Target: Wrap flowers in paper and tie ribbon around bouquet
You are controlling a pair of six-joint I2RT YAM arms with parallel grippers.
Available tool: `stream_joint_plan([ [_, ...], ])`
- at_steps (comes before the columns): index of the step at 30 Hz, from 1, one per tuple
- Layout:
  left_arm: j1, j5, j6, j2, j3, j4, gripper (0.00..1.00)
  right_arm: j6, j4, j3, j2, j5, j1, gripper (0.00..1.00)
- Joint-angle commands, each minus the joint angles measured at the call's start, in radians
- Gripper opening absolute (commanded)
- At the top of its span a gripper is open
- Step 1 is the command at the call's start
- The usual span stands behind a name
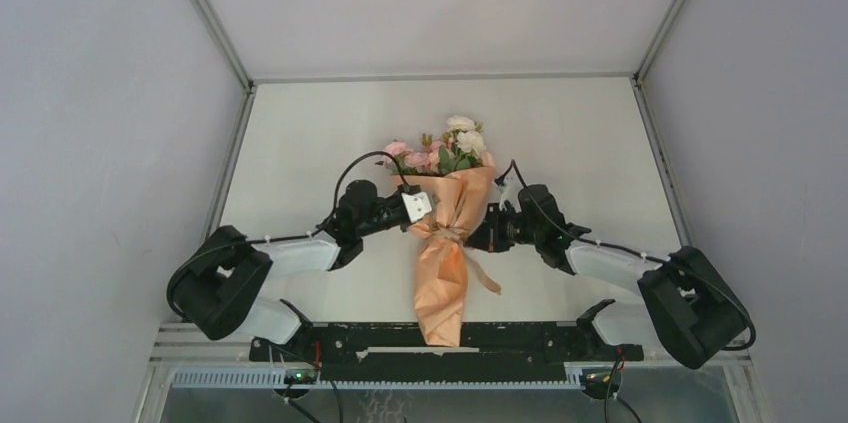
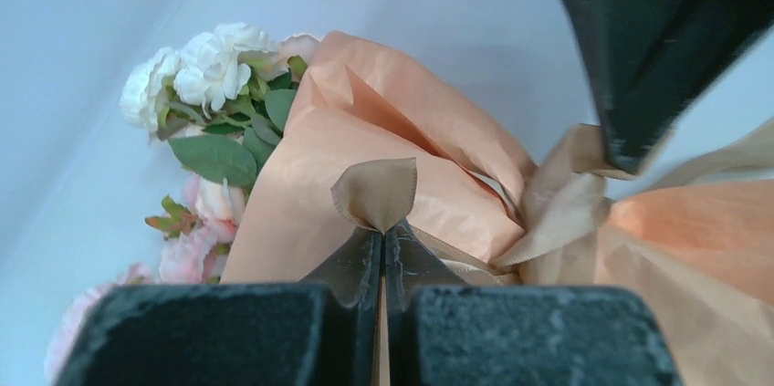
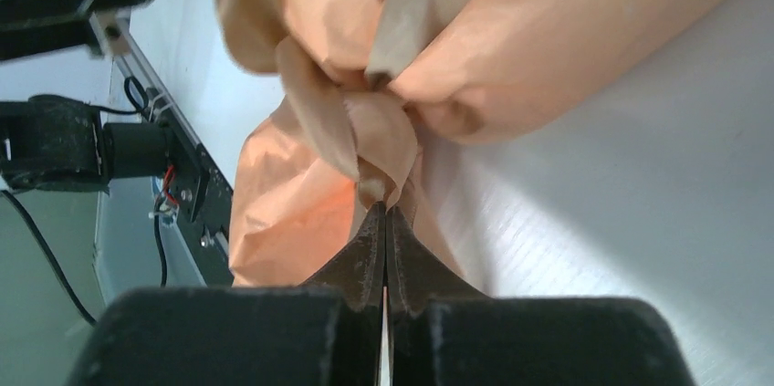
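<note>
- Bouquet (image 1: 442,273) lies on the table (image 1: 300,133), its tied waist between left gripper (image 1: 432,221) and right gripper (image 1: 470,236).
- The left gripper pinches an end of the ribbon (image 2: 376,193); flowers (image 2: 212,71) lie ahead to its left.
- The right gripper clamps a ribbon tail, with the knot (image 3: 379,99) just ahead.

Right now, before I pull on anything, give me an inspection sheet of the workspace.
Surface: white table, flat.
Job's things: bouquet lies lengthwise at the centre, flowers at the far end; ribbon is knotted round its narrow waist.
Clutter: nothing seen.
Claws: left claw shut on a ribbon end; right claw shut on the ribbon at the knot.
Cables: black cable arcs over the left arm, another over the right; thin wires at the base rail.
Surroundings: plain grey walls on three sides.
</note>
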Motion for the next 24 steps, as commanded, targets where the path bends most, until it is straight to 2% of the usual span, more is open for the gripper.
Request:
stream_joint_plan([
  [1,0.015,0.043,0.189,0.088,0.114,0.094,0.00,0.017,-0.044,-0.037,-0.093,0.041,0.032,0.00],
  [6,0.025,0.042,0.215,0.150,0.183,0.105,0.00,0.047,-0.083,-0.107,-0.167,0.056,0.030,0.00],
  [11,0.025,0.045,0.207,0.176,0.227,0.142,0.00,0.055,-0.093,-0.134,-0.163,0.030,0.030,0.00],
  [19,0.051,0.030,0.324,0.250,0.257,0.015,0.00,0.034,-0.169,-0.141,-0.176,-0.012,0.021,0.00],
  [24,0.061,0.027,0.308,0.266,0.288,-0.001,0.00,0.040,-0.201,-0.163,-0.227,-0.017,0.020,0.00],
])
